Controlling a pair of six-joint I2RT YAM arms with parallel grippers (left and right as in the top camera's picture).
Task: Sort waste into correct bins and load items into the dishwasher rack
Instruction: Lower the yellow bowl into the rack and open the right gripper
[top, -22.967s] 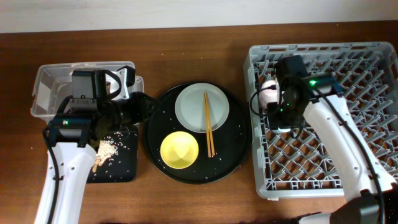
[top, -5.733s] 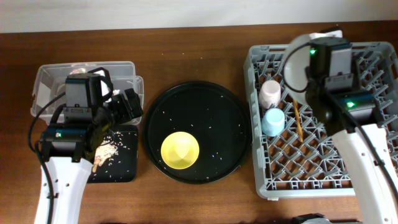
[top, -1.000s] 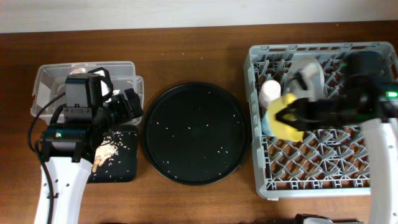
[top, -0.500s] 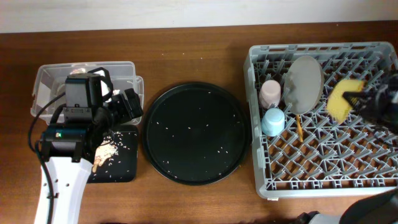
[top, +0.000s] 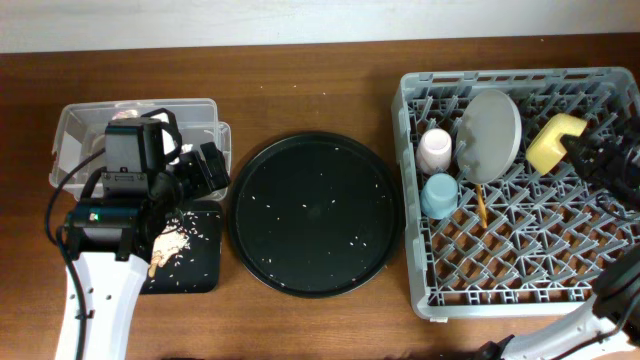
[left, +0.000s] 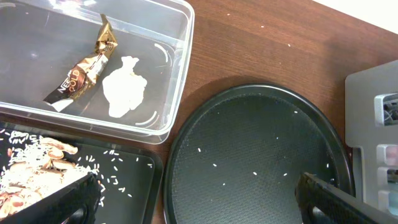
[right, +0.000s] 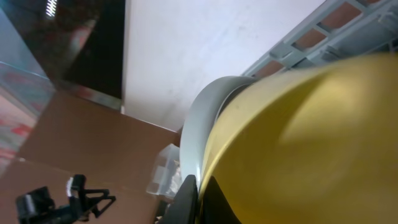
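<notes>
A: Status of right claw (top: 575, 150)?
B: Clamped shut on the yellow bowl (top: 548, 145), gripping it from the 3 o'clock side. Bowl tipped on edge at 2 o'clock of the dishwasher rack (top: 500, 290); resting on the pegs or just above them, cannot tell.

A: Around the bowl?
B: At its 9 o'clock, pale grey plate (top: 490, 135), standing on edge between pegs. At the plate's 9 o'clock, pink cup (top: 435, 150); light-blue cup (top: 440, 193) just beside it at 6 o'clock. Chopsticks (top: 481, 206) slotted into the grid at the plate's 6 o'clock.

A: And left claw (top: 207, 168)?
B: Spread wide, holding nothing, hanging where the two bins meet, at 9 o'clock of the desk (top: 300, 90). Clear box (left: 177, 62) at 12 o'clock of that pair, with gold-foil wrapper (left: 84, 71) and white paper ball (left: 124, 93) side by side inside. Shallow black tray (left: 124, 180) at 6 o'clock, with food scraps (left: 31, 168) and crumbs. Round black tray (top: 310, 215) mid-desk, flecked with pale crumbs.
</notes>
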